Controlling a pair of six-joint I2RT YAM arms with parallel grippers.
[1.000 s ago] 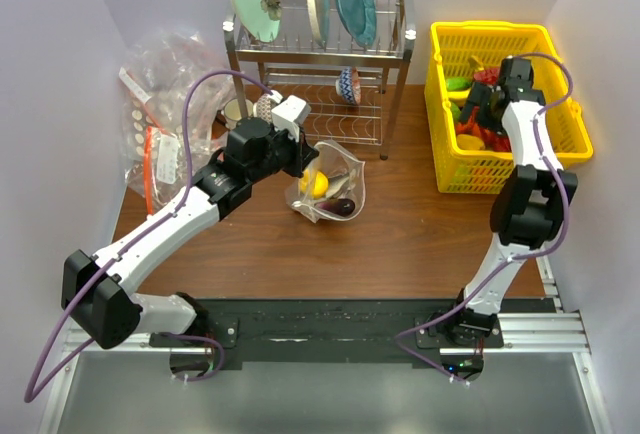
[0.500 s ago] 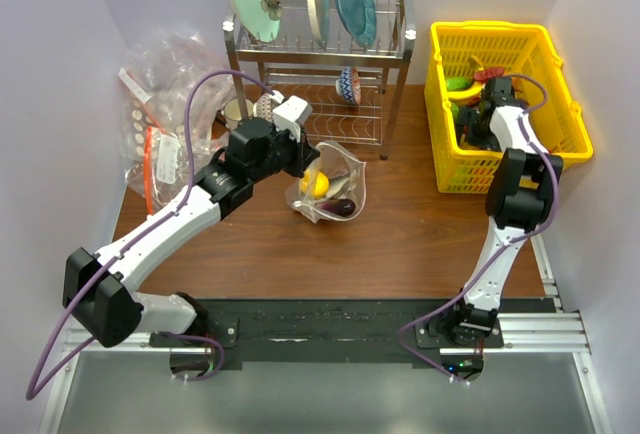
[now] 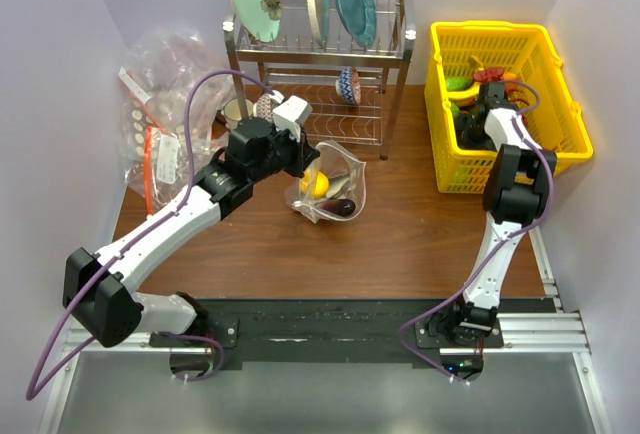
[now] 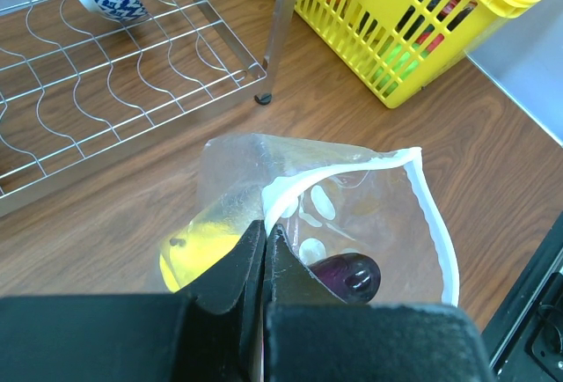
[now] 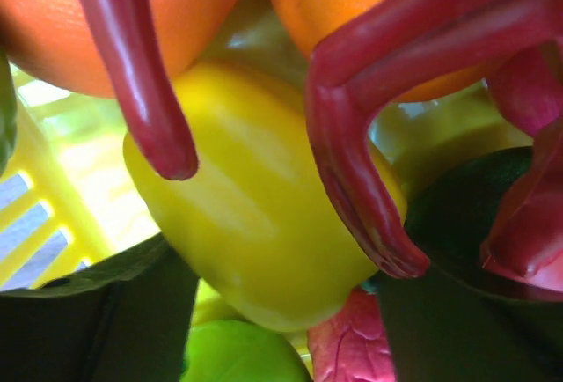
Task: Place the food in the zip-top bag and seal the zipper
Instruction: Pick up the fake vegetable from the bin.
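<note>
Starting with the overhead view, the left gripper (image 3: 303, 159) is seen closed on the left edge of the zip-top bag (image 3: 345, 176), which sits on the table (image 3: 400, 244) just in front of the dish rack (image 3: 320, 104). A yellow fruit (image 3: 317, 184) and a purple eggplant (image 3: 343, 206) are contained in the bag. The right gripper (image 3: 478, 119) is lowered into the yellow basket (image 3: 490, 26), well apart from the bag; its jaws cannot be made out here.

From the left wrist, the left gripper (image 4: 265, 237) is shown with its jaws pressed together, and the white zipper (image 4: 433, 215) strip is pinched between them. The bag's mouth is spread open to the right of the jaws. The purple eggplant (image 4: 347, 275) lies just right of the fingertips and the yellow fruit (image 4: 198, 250) just left, both inside.

From the right wrist, the right gripper (image 5: 277, 298) is shown with its jaws spread. A yellow pepper (image 5: 255, 215) is framed between the dark fingers (image 5: 97, 312); contact cannot be told. Red stems (image 5: 141, 74) are draped across it, and orange pieces (image 5: 53, 21) are seen above.
</note>
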